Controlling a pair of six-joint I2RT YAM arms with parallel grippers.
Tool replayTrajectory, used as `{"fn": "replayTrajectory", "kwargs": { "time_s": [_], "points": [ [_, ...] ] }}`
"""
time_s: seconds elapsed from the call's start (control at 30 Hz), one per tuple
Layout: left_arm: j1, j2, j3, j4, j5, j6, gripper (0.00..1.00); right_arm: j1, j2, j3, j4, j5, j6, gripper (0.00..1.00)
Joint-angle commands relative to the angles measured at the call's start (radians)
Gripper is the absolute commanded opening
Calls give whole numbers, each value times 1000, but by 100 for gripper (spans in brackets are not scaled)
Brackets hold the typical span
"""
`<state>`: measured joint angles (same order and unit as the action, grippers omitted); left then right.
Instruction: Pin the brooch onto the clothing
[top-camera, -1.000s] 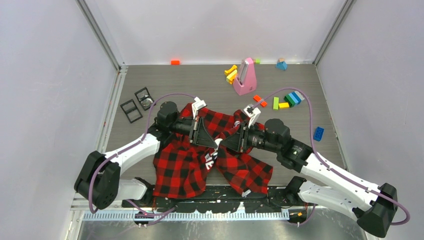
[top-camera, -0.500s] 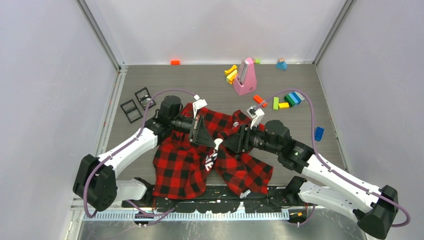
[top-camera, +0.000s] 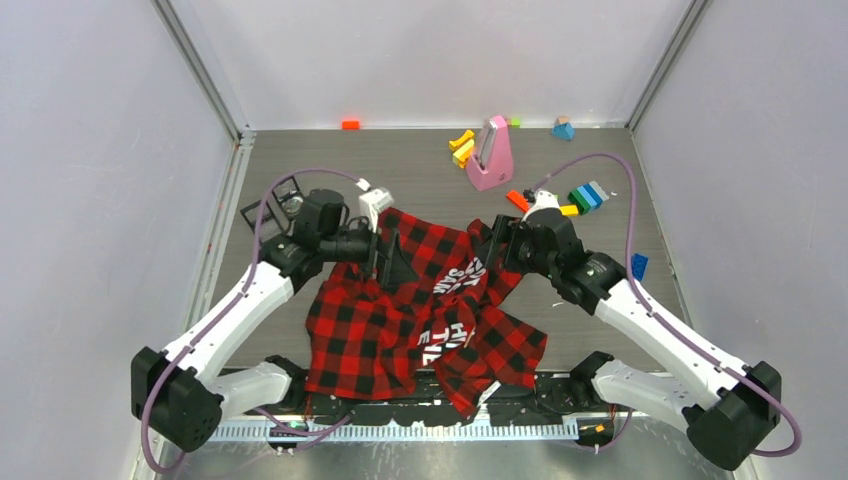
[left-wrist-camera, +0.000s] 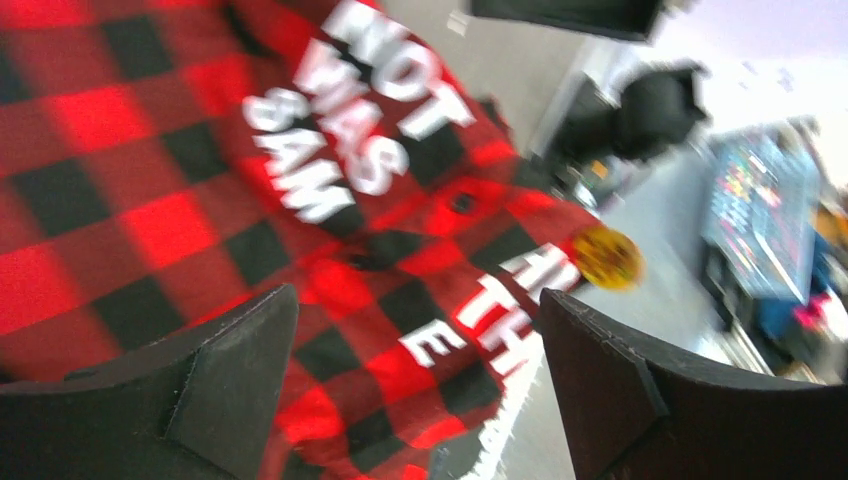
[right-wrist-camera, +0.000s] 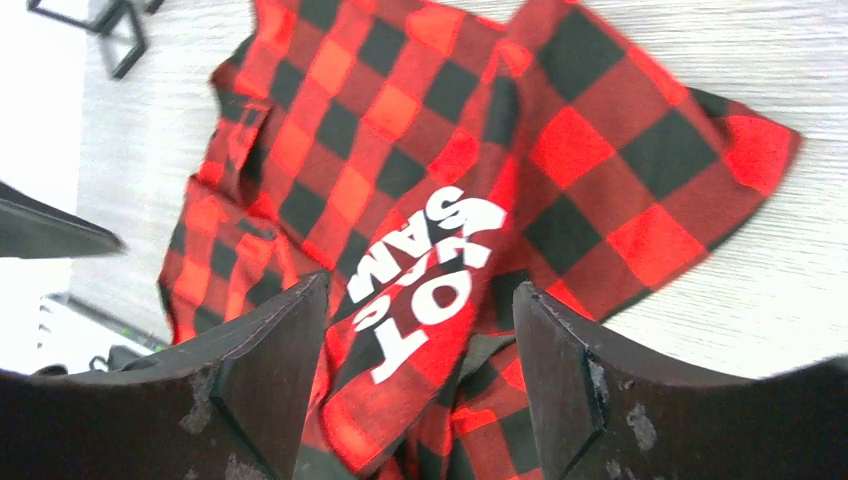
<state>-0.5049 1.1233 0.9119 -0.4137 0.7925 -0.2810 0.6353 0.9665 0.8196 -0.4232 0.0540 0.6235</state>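
Left claw (left-wrist-camera: 417, 310) and right claw (right-wrist-camera: 420, 295) gape empty over the flannel shirt (top-camera: 370, 330).

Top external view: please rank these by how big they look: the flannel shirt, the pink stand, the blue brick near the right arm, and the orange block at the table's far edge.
1. flannel shirt, by far the largest
2. pink stand
3. blue brick and orange block: both tiny and look about alike, so not ranked

shirt (top-camera: 360, 330) lower centre, on table (top-camera: 400, 170) | stand (top-camera: 489, 155) upper centre, behind shirt | blocks (top-camera: 582, 198) lower right of stand | lone block (top-camera: 637, 266) right of shirt, mid-right
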Motion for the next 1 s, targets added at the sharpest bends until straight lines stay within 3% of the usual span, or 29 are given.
{"fn": "replayTrajectory", "kwargs": {
  "time_s": [0.0,0.13,0.27,0.43,0.63,0.97],
  "points": [
    [89,-22,80,-52,-413,-49,95,-84,34,60,-47,40,9,74],
    [233,30,93,-53,-742,-187,96,-156,58,79,-49,2,-7,74],
    [337,107,56,112,-929,-272,93,-202,89,106,-42,-34,-34,74],
    [360,275,112,218,-1131,-207,90,-248,126,119,-13,-106,-50,74],
    [440,483,186,296,-1182,-183,81,-283,127,115,22,-129,-43,74],
    [500,686,289,363,-1183,-146,73,-292,64,100,52,-88,-47,73]
  ]
}}
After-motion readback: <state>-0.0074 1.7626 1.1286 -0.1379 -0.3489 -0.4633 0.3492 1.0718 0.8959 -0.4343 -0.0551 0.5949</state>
